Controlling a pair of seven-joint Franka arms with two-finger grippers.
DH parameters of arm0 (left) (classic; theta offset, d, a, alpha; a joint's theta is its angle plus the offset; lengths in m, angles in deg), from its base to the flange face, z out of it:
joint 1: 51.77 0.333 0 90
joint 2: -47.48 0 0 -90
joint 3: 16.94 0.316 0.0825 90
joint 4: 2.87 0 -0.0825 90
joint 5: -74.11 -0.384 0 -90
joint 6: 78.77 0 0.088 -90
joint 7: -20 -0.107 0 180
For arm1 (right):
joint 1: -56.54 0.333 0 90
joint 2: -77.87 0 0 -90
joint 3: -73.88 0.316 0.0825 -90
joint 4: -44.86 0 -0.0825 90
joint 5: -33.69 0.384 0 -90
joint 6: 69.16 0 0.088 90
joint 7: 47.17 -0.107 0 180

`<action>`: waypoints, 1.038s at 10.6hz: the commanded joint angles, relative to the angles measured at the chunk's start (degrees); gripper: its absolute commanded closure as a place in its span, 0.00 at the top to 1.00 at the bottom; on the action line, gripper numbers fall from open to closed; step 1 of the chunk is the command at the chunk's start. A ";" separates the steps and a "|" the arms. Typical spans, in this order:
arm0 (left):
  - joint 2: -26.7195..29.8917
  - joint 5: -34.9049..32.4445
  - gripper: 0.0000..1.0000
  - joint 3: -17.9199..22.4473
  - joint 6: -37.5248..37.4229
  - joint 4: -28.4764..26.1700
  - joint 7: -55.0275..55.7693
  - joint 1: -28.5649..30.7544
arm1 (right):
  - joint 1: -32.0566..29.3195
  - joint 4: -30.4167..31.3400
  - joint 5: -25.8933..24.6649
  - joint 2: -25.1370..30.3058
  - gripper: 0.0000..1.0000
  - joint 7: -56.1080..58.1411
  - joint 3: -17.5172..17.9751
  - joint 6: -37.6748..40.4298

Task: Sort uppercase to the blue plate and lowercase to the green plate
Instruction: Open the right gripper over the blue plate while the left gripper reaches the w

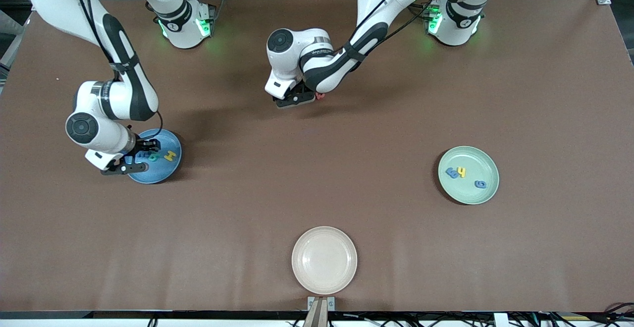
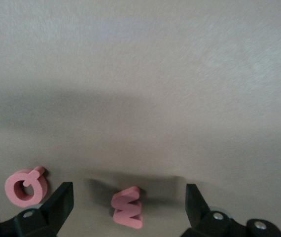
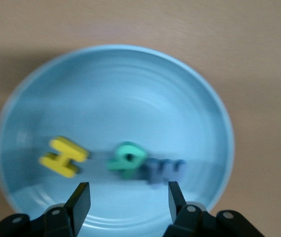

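We find the right claw [image 3: 127,203] low over the blue plate [image 1: 168,168], fingers spread and holding nothing. The blue plate sits on the tabletop [image 1: 317,178] toward the right arm's end. Three capital letters lie in it in a row: the yellow H [image 1: 170,156], the green R [image 1: 153,157] just beside it, and the blue M [image 3: 166,170] next to the R, closest to the claw. In the right wrist view the R and the M sit between the two fingertips [image 3: 81,196] but clear of them.

We find the left claw [image 2: 129,207] low over bare tabletop near the middle, close to the robot bases. Its fingers are spread wide and grip nothing. In the left wrist view the small red m [image 2: 127,207] lies flat on the tabletop between the fingers, touching neither. The red Q [image 2: 26,186] lies on the tabletop just beside it, outside the finger span. In the front view only a red speck shows at the claw's edge.

The green plate [image 1: 483,161] sits toward the left arm's end of the tabletop. It holds three small letters: the blue comb-shaped letter [image 1: 451,172] touching the yellow h [image 1: 461,172], and the round blue g [image 1: 480,184] apart from them.

A cream plate [image 1: 324,260] stands nearest the front camera, midway along the tabletop.
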 commanded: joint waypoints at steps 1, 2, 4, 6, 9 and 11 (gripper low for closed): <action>0.04 -1.70 1.00 0.36 0.91 -0.67 2.99 -0.57 | 0.56 0.04 1.81 2.41 0.73 -6.94 3.76 2.96; 0.04 -1.61 0.99 0.36 0.91 -0.67 3.08 -1.00 | 0.65 -0.40 1.73 2.68 0.70 -10.38 5.86 5.41; 0.04 -1.70 0.94 0.27 1.00 -0.58 4.13 -1.18 | 0.91 -1.10 1.90 3.90 0.68 -13.39 8.33 9.38; 0.04 -1.79 0.87 0.18 2.14 -0.76 5.44 -1.79 | 1.00 -1.10 2.34 4.96 0.68 -18.56 10.97 9.56; 0.21 -2.05 0.67 0.01 3.28 -1.90 5.80 -2.06 | 1.62 -0.75 4.09 5.23 0.55 -23.75 14.83 9.65; 0.21 -2.66 0.43 0.01 4.16 -2.25 5.80 -1.98 | 1.88 -0.84 4.45 5.32 0.55 -29.89 18.61 9.48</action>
